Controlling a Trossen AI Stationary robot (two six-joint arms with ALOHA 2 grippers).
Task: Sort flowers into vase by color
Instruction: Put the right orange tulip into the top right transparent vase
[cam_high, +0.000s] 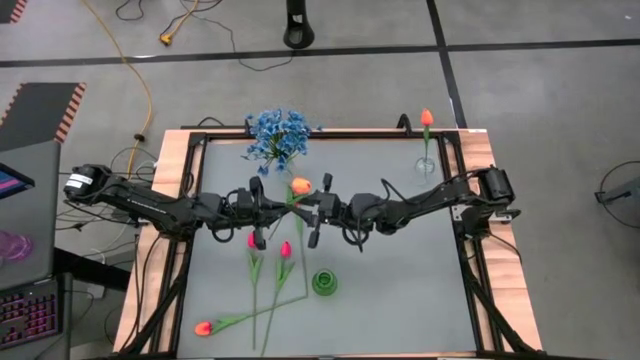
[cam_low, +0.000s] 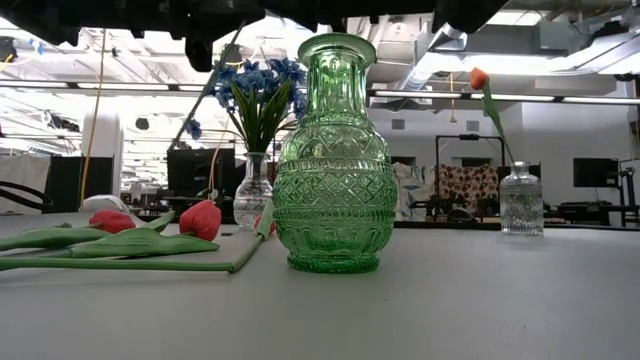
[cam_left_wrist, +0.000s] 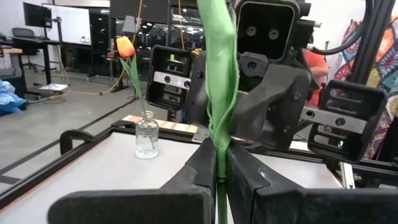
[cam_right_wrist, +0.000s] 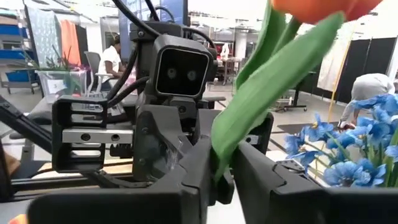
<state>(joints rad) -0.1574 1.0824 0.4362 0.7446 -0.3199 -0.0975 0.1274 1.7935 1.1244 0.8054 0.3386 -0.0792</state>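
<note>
- I have both grippers meeting mid-counter (cam_high: 400, 290) on one orange tulip (cam_high: 300, 186).
- Left gripper (cam_high: 268, 208) jaws pinch its stem.
- Right gripper (cam_high: 312, 210) jaws clamp its leaves.

Legible text, labels, brands, numbers, signs: none found in any view. No readable marking on arms, vases, table frame or anything in the room behind the table.

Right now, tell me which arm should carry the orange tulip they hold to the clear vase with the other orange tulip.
Right, probably. Both the left gripper and right gripper clamp the orange tulip, but the clear vase stands at the table's far right corner, on the right arm's side.
</note>
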